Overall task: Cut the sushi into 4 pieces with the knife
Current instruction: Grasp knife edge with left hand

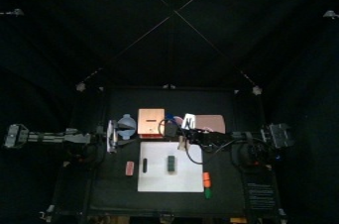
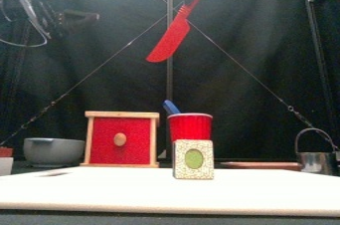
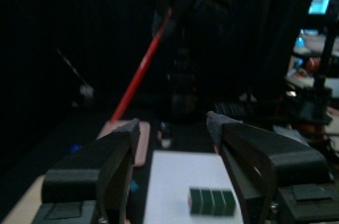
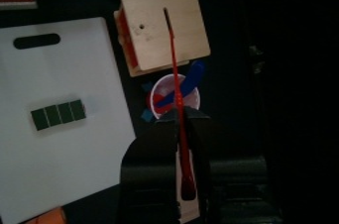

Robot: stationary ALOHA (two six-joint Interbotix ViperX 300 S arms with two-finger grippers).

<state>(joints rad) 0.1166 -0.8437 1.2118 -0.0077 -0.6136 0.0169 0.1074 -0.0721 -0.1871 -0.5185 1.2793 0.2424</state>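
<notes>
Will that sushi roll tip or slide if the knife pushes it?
Probably slides: the sushi roll lies loose on the smooth cutting board. Likely splits under the knife rather than bends, since seams show between its blocks.

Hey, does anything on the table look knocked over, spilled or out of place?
Nothing stands out. The sushi roll sits whole on the white cutting board, the red cup stands upright with the blue knife in it, and the right gripper holds the red knife up in the air.
</notes>
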